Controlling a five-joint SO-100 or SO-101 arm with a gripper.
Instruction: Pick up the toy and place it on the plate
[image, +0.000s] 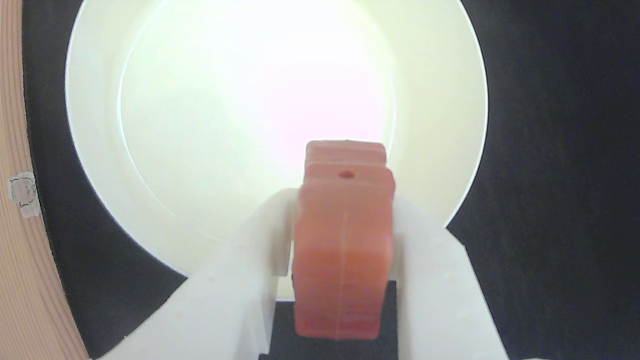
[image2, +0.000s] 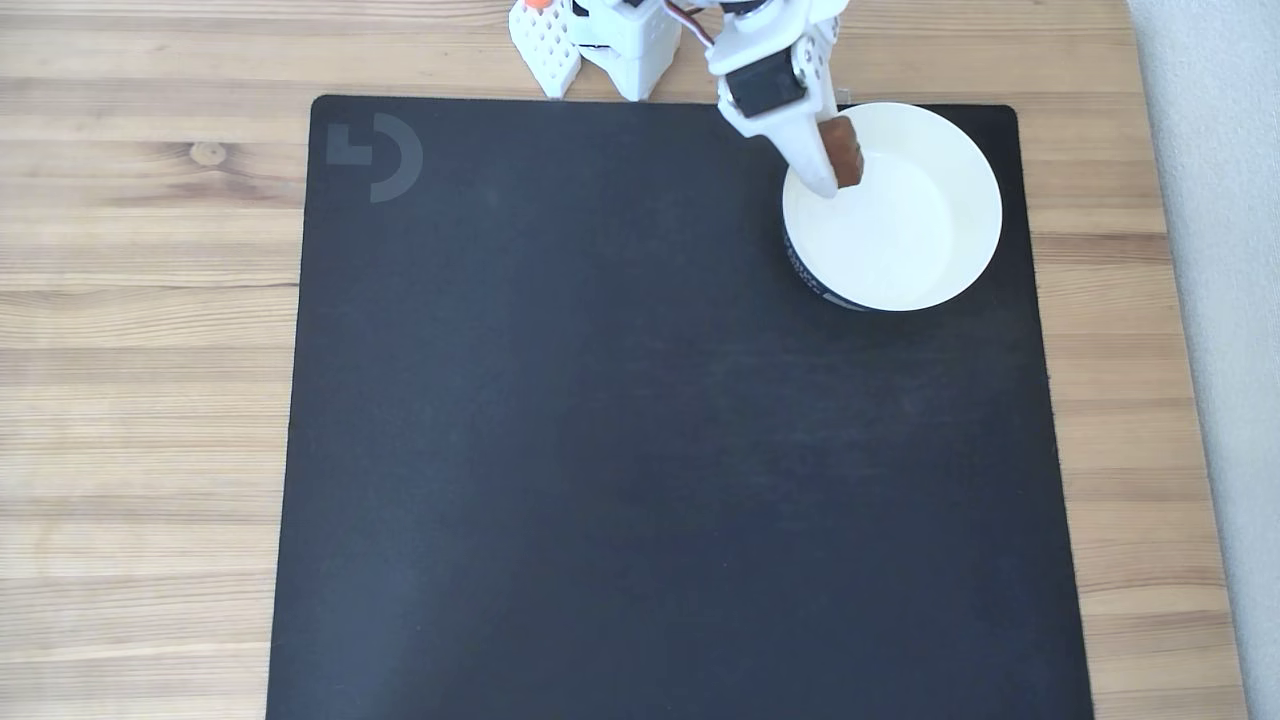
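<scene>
Up in the upper right of the fixed view, the white arm (image2: 770, 70) reaches down from the top edge, and its jaws are pinching the toy (image2: 845, 152). That toy is a small reddish-brown block, and it sits over the upper left part of the plate (image2: 960, 215), just inside the rim. From this view you cannot tell if the toy touches the plate or hangs a little above it. The plate is round and white inside, with a dark band on its outer wall that shows at the lower left. It rests on a big black mat (image2: 640, 450) in the mat's upper right corner. The mat has a faint grey logo (image2: 375, 155) in its upper left corner, and it lies on a light wooden surface (image2: 140, 300). In the wrist view, the toy (image: 345, 250) looks orange-red and stands on its thin edge in the lower middle of the frame. One white finger (image: 250, 280) is close against its left side and the other against its right side. Behind the toy, the plate (image: 95, 150) fills the top of the frame and glows very bright. The black mat (image: 560, 175) shows on the right, and a strip of the wooden surface (image: 20, 250) runs down the left edge.
</scene>
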